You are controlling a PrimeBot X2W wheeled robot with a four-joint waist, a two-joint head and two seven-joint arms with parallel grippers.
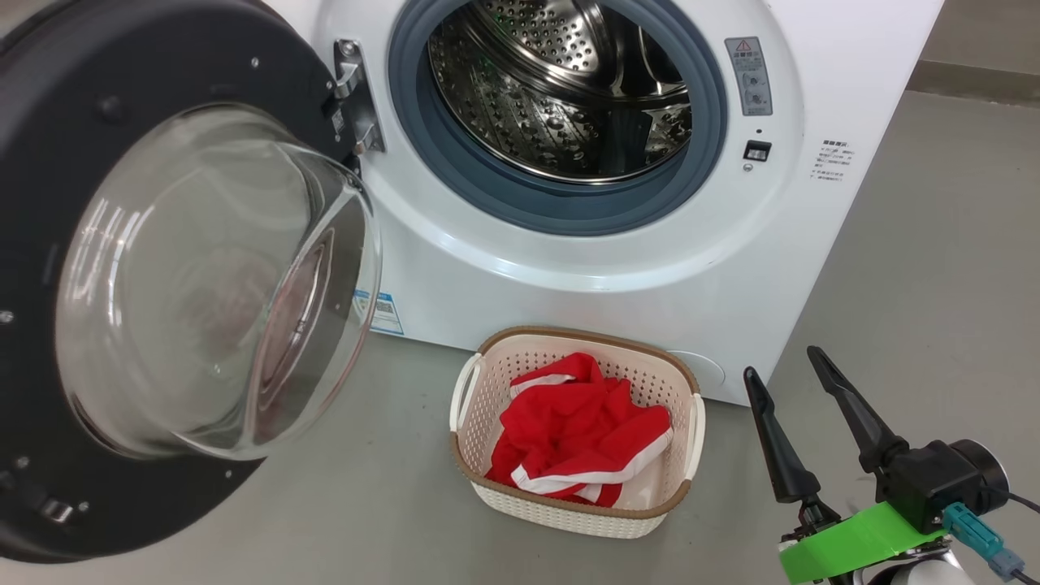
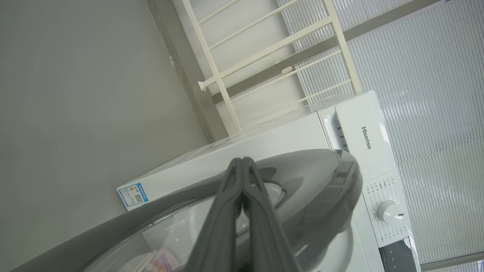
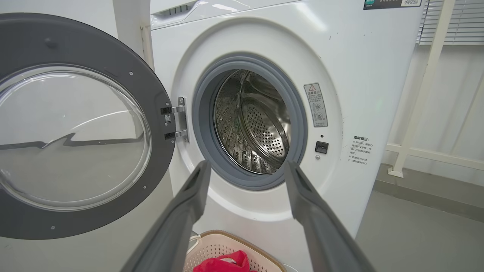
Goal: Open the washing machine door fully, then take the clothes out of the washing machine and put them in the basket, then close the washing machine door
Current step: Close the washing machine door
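The washing machine door (image 1: 49, 122) stands swung wide to the left on its hinge (image 1: 357, 106). Its black rim and bulging glass bowl (image 1: 211, 276) face outward. The washing machine (image 1: 569, 268) shows an open mouth: a grey rubber ring (image 1: 569, 215) around a bare steel drum (image 1: 561, 89).

The clothes (image 1: 581, 431), red with white stripes, lie bunched inside the basket (image 1: 569, 512). The basket sits on the grey floor (image 1: 934, 284) just in front of the machine, below its mouth.

The right tool (image 1: 781, 361) is at the lower right, to the right of the basket and apart from it. Its two dark fingers are spread wide with nothing between them. In the right wrist view they point at the machine's front, framing the lower part of the drum opening. The door is to their left, and the basket with the red cloth is low between them.

The left tool (image 2: 242, 160) has its fingers pressed together, pinching nothing. In the left wrist view it lies across the outer face of the door, its tips over the glossy dark rim with the glass beneath the fingers. Whether the tips touch the door cannot be told. The machine's white body and its control knob (image 2: 388, 211) lie beyond.
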